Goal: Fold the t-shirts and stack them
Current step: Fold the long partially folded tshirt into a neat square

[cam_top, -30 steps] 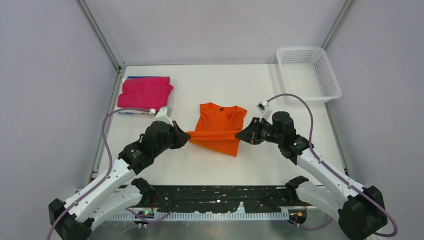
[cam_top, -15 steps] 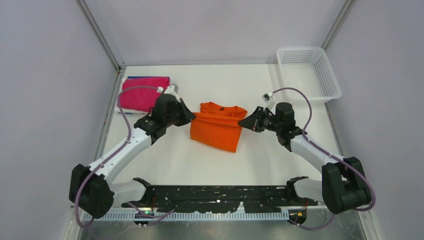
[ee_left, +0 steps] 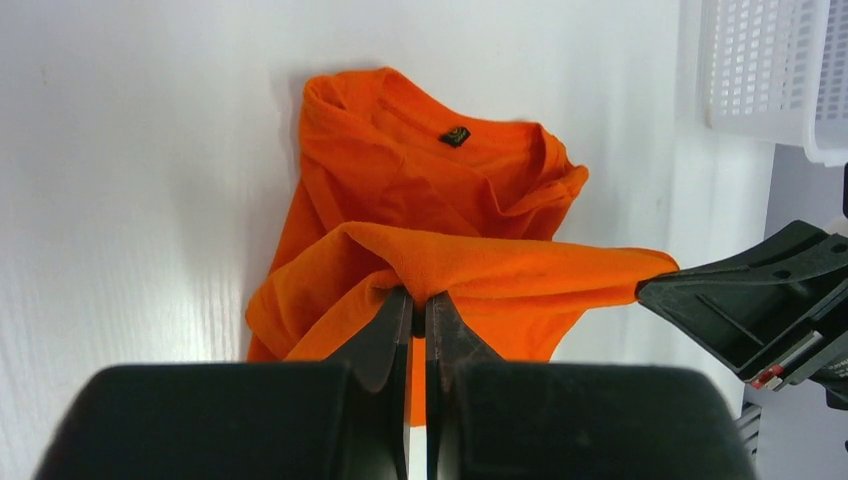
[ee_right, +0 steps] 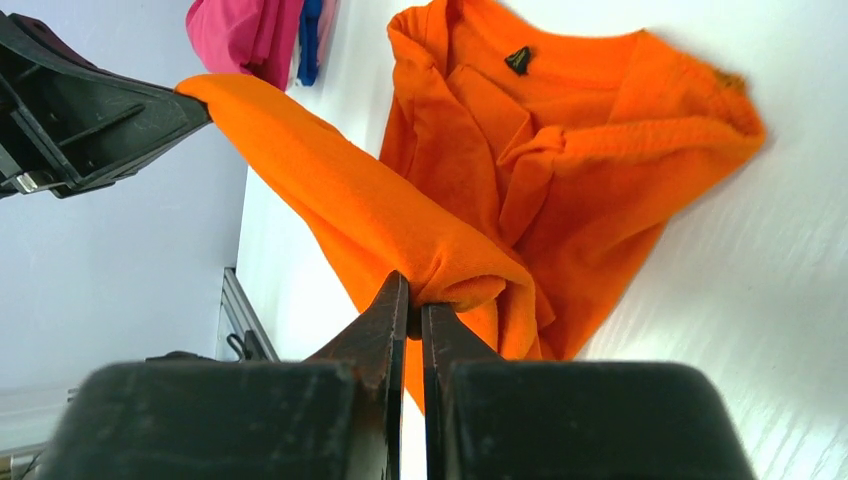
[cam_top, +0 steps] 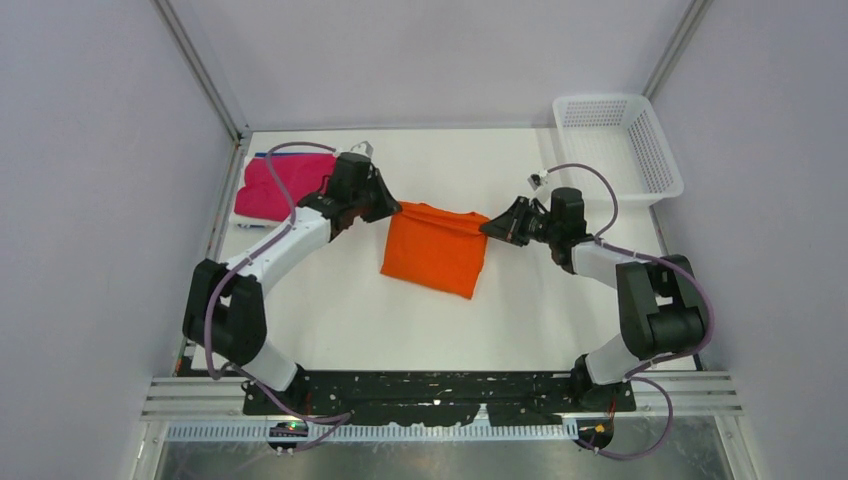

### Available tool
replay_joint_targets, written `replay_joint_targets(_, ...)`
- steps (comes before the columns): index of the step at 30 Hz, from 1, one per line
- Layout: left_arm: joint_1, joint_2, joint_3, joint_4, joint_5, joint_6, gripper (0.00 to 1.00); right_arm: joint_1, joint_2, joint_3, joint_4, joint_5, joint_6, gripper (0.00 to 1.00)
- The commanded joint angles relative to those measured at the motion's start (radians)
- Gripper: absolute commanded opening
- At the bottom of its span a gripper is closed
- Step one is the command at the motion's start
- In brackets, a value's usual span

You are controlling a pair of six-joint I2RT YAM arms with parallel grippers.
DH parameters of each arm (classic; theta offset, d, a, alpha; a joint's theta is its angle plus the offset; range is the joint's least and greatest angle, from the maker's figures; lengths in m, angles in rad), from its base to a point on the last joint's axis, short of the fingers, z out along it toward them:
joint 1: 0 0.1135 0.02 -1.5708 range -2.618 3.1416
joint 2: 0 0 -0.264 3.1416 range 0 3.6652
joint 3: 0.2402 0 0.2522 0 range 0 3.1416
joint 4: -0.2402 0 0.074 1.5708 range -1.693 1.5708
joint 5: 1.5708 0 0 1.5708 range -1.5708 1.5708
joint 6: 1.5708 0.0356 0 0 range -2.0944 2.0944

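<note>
At the far left of the table (cam_top: 520,320), the folded magenta-pink t-shirt (cam_top: 275,188) is lying near the back corner, with a blue t-shirt (ee_right: 311,35) showing only as a thin strip against it, and the left arm is reaching across its near side. Just right of that pile, the left gripper (cam_top: 393,207) is clenching the left end of a raised fold of the orange t-shirt (cam_top: 432,255), its jaws pressed together on the cloth. The orange t-shirt is sitting mid-table, well apart from the pink one; its hem end is hanging stretched between the two grippers while the rest is resting flat on the table, the collar with its small black label lying open beneath the lifted fold. At the fold's right end, the right gripper (cam_top: 487,228) is pinching the cloth in the same way, jaws tight on a bunched corner. Beyond it, at the far right corner, the white mesh basket (cam_top: 665,160) is standing well apart from the shirts.
</note>
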Motion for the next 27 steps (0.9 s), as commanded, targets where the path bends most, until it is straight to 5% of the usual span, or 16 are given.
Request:
replay_joint_targets(1,0.028,0.084,0.129,0.017,-0.051,0.027,0.0,-0.03,0.051,0.07,0.042,0.027,-0.014,0.05)
replay_joint_targets(15,0.039,0.364,0.37,-0.038,0.007,0.043,0.0,-0.08,0.235,0.128,0.103,0.05,0.019,0.05)
replay_joint_targets(18,0.04,0.432,0.442,-0.076,0.03,0.043,0.0,-0.092,0.251,0.14,0.096,0.058,0.018,0.12)
replay_joint_targets(20,0.04,0.462,0.483,-0.099,0.042,0.051,0.14,-0.098,0.257,0.151,0.092,0.058,0.021,0.16)
replay_joint_targets(23,0.042,0.469,0.503,-0.067,0.077,0.072,0.67,-0.105,0.244,0.154,0.081,0.066,0.024,0.27)
replay_joint_targets(24,0.042,0.465,0.505,-0.058,0.102,0.077,0.81,-0.105,0.225,0.154,0.06,0.076,0.019,0.39)
replay_joint_targets(27,0.042,0.43,0.496,-0.033,0.158,0.088,0.96,-0.104,0.169,0.154,-0.018,0.108,-0.024,0.79)
